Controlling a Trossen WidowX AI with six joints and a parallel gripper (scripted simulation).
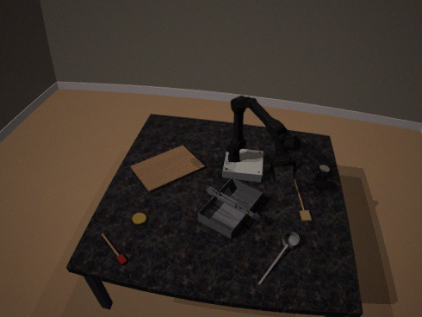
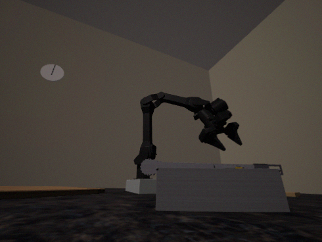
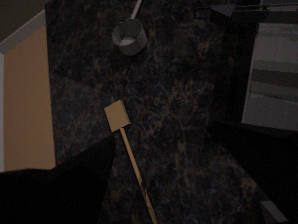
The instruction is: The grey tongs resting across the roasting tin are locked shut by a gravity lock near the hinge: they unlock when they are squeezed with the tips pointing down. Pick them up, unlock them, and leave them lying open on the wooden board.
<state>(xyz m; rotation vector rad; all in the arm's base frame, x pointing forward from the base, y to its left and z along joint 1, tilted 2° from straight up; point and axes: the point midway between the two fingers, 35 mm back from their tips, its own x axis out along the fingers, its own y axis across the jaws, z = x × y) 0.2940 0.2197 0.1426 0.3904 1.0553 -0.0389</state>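
Note:
The grey tongs (image 1: 232,202) (image 2: 190,166) lie closed across the roasting tin (image 1: 215,224) (image 2: 220,191). Their scalloped tips overhang the tin's left side in the top and exterior views, and the hinge end lies over its right side; part of the hinge end shows at the top right of the wrist view. A small yellow mark shows near the hinge end. The wooden board (image 1: 168,168) (image 2: 49,190) lies flat at the back left. My gripper (image 1: 284,177) (image 2: 232,147) (image 3: 164,132) is open and empty, above the table behind and right of the tin, fingers slanting down.
A wooden spatula (image 1: 305,215) (image 3: 117,116) lies right of the tin. A long-handled ladle (image 1: 291,239) (image 3: 129,37) lies at the front right. A small jar (image 1: 324,170) stands near the right edge. A yellow disc (image 1: 139,219) and a red-headed tool (image 1: 121,259) lie at the left.

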